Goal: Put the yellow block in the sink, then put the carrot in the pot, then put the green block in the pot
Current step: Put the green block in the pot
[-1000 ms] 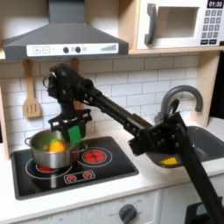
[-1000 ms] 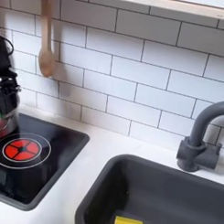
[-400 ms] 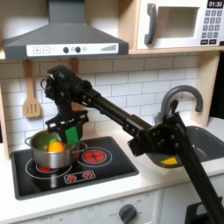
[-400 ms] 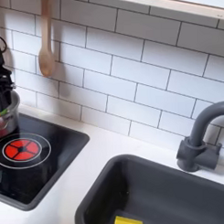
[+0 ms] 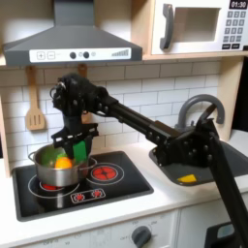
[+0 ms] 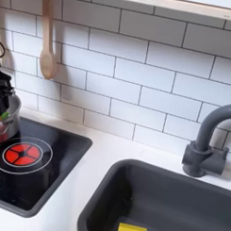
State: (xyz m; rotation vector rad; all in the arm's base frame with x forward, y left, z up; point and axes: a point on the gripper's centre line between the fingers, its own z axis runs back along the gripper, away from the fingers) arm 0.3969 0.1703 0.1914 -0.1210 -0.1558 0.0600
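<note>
The gripper (image 5: 77, 147) has lowered the green block (image 5: 78, 152) into the pot (image 5: 58, 167) beside the carrot (image 5: 60, 163) — jaws still clamped on it, release pending.

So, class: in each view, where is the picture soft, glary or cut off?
First exterior view: soft overall; the hand and green block blur together above the pot, whose rim glints. Second exterior view: sharper; tiles shine, the yellow block is cropped at the bottom edge.
</note>
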